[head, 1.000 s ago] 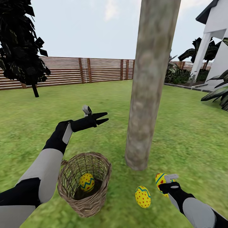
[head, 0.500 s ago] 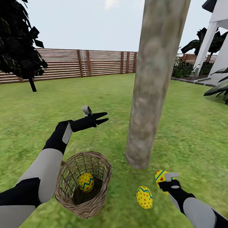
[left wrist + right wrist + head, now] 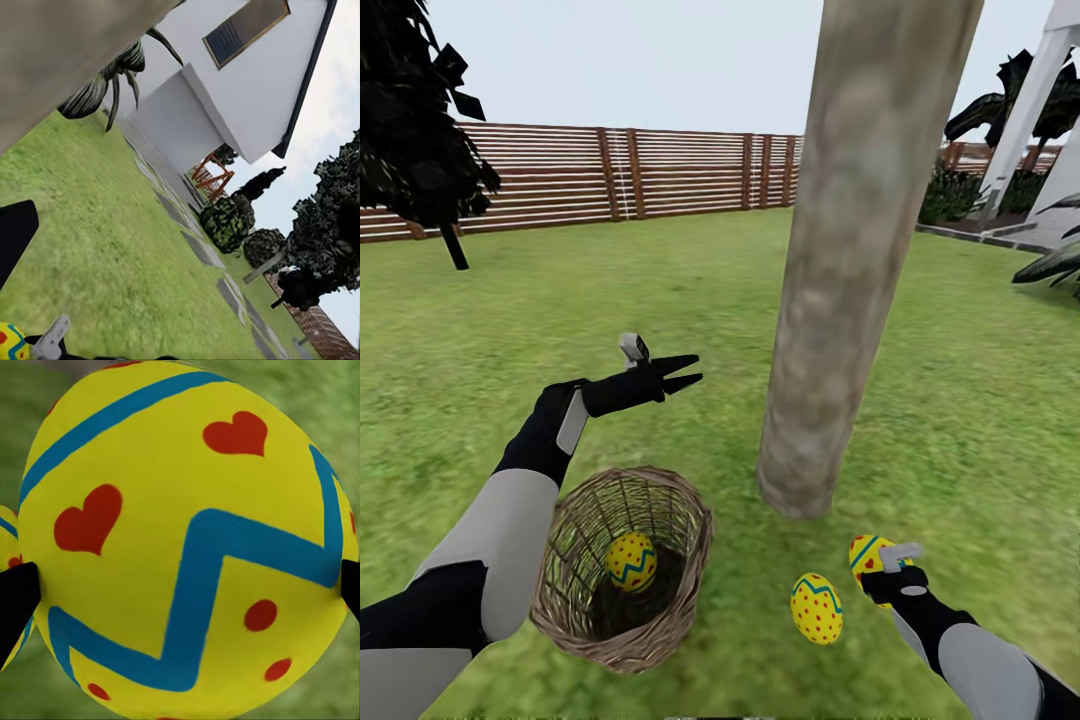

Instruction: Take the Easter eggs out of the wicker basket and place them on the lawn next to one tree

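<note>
The wicker basket (image 3: 622,570) stands on the lawn (image 3: 660,300) with one Easter egg (image 3: 631,561) inside it. Right of it, a second egg (image 3: 816,608) lies on the grass near the foot of the thick pale tree (image 3: 850,260). My right gripper (image 3: 875,572) is shut on the third egg (image 3: 868,555), low by the grass beside the trunk; in the right wrist view this egg (image 3: 187,540) sits between the black fingers (image 3: 15,600). My left gripper (image 3: 688,370) hangs open and holds nothing, above and beyond the basket.
A brown slat fence (image 3: 610,175) closes the far side of the garden. A dark thin-trunked tree (image 3: 420,130) stands at the far left. The white house (image 3: 225,90) and palms (image 3: 1050,265) are to the right, with stepping stones (image 3: 225,289) in the grass.
The whole picture has shifted, so the camera moved. Both arms keep their pose, and the right gripper still holds its egg.
</note>
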### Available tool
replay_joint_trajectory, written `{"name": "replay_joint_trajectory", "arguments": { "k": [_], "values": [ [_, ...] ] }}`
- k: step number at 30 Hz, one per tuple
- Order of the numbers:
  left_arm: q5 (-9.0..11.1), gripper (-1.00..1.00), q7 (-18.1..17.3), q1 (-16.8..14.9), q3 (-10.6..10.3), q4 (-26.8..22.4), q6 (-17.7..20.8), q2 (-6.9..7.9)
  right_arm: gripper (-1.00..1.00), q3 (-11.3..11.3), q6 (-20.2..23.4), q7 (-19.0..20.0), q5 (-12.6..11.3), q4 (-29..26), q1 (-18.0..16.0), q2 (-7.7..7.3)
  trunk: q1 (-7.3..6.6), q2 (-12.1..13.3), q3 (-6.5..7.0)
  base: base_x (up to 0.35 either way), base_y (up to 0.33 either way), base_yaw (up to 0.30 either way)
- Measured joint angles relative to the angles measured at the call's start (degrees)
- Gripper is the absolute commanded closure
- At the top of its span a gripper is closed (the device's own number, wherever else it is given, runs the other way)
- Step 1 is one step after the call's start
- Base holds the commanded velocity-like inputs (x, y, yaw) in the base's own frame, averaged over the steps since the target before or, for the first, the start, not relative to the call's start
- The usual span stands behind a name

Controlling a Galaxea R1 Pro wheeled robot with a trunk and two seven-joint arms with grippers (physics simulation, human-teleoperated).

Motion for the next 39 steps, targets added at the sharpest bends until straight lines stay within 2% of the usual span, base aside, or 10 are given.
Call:
{"name": "replay_joint_trajectory", "arguments": {
  "k": [30, 32, 35, 39],
  "values": [
    [0.18, -1.0, -0.09, 0.0, -0.12, -0.09, 0.0, -0.09, 1.0, 0.0, 0.37, 0.02, 0.01, -0.24, -0.08, 0.26, 0.77, -0.4, -6.65, 0.0, 0.0, 0.0],
    [0.18, -1.0, -0.09, 0.0, -0.16, -0.09, 0.0, -0.09, 1.0, -0.01, 1.41, -0.01, -0.03, -0.25, -0.66, 0.15, 0.82, -0.43, -7.09, 0.0, 0.0, 0.0],
    [0.18, -1.0, -0.09, 0.0, -0.17, -0.11, 0.0, -0.09, 1.0, -0.19, 6.01, -0.08, -0.49, -0.08, -3.17, 0.05, 0.9, -0.47, -7.76, 0.0, 0.0, 0.0],
    [0.18, -1.0, -0.09, 0.0, -0.17, -0.09, 0.0, -0.14, 1.0, -0.25, 7.24, -0.38, -0.75, -0.14, -4.41, 0.02, 1.0, -0.53, -8.65, 0.0, 0.0, 0.0]
  ]
}}
